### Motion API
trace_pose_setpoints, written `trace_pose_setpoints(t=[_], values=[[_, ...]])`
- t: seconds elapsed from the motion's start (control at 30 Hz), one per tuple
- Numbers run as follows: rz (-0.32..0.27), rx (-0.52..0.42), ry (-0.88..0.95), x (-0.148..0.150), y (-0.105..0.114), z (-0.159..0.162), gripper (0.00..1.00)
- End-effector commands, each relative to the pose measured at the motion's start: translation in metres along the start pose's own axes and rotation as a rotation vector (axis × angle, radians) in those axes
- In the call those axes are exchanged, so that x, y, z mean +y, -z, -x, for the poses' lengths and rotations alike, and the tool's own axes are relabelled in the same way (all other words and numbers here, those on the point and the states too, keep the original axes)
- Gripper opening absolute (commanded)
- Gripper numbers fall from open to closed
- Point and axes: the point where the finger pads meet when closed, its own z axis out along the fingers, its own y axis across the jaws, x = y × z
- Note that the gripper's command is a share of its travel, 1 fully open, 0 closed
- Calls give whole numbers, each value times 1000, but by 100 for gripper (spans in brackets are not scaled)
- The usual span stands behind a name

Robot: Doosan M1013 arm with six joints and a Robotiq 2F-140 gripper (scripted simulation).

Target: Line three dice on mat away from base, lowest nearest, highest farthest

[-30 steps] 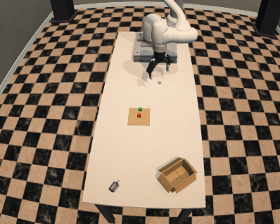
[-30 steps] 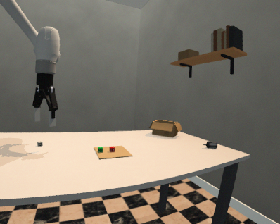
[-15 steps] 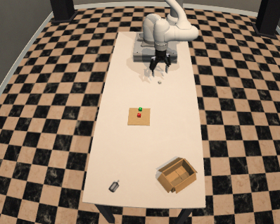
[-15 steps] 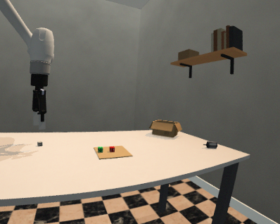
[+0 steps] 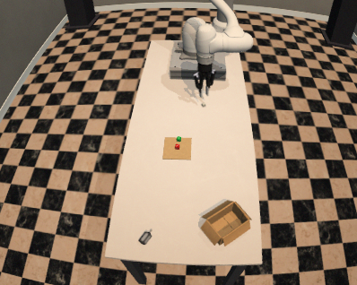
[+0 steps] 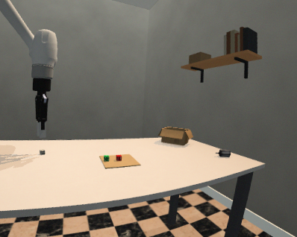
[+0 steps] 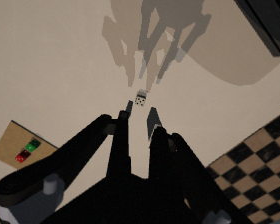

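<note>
A small white die (image 5: 204, 105) lies on the bare table near the robot's base, off the mat; it also shows in the exterior view (image 6: 42, 152) and in the wrist view (image 7: 140, 98). A green die (image 5: 178, 138) and a red die (image 5: 177, 146) sit on the brown mat (image 5: 177, 151), the green one nearer the base. My gripper (image 5: 203, 92) hangs well above the table, almost over the white die. Its fingers are drawn in to a narrow gap and hold nothing. In the wrist view the die shows just beyond the fingertips.
An open cardboard box (image 5: 225, 222) stands at the table's far right corner. A small dark object (image 5: 145, 237) lies near the far left corner. The robot's grey base plate (image 5: 196, 67) is just behind the gripper.
</note>
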Motion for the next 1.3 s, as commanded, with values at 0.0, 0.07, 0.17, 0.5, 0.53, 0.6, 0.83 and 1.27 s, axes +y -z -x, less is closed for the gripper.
trace_pose_setpoints(t=[0.0,0.07,0.17,0.5,0.53,0.6,0.83,1.27], values=[[0,-1,0,0,0,0,29],[0,-1,0,0,0,0,29],[0,-1,0,0,0,0,29],[0,-1,0,0,0,0,29],[0,-1,0,0,0,0,29],[0,-1,0,0,0,0,29],[0,-1,0,0,-2,0,29],[0,-1,0,0,-14,0,29]])
